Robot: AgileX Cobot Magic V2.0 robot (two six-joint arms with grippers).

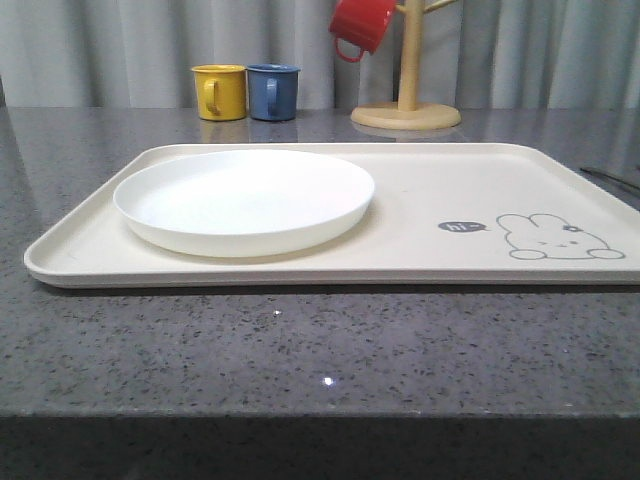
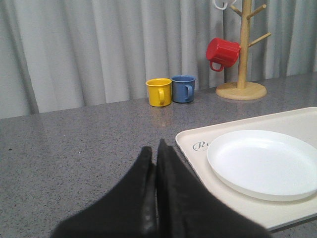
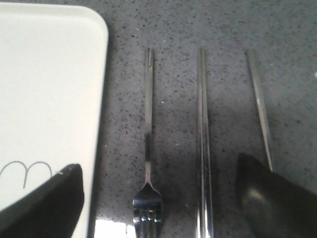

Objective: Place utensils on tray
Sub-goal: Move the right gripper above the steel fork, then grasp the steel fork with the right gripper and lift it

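Note:
The cream tray point(image 1: 420, 200) with its rabbit drawing lies across the middle of the grey table. The round white plate point(image 1: 244, 200) rests on its left half. Beside the tray's corner point(image 3: 54, 74), the fork point(image 3: 148, 124), the pair of chopsticks point(image 3: 202, 139) and a tapered handle that looks like the spoon's point(image 3: 260, 109) lie side by side on the table. My right gripper point(image 3: 158, 166) hovers open above them; the fork's head and the chopsticks are between its fingers. Over bare table left of the tray point(image 2: 198, 144), my left gripper point(image 2: 153, 148) is shut on nothing.
A yellow mug point(image 1: 220, 91) and a blue mug point(image 1: 272, 91) stand at the back of the table. A wooden mug tree point(image 1: 406, 100) with a red mug point(image 1: 360, 25) hanging on it stands behind the tray. Grey curtains close off the back.

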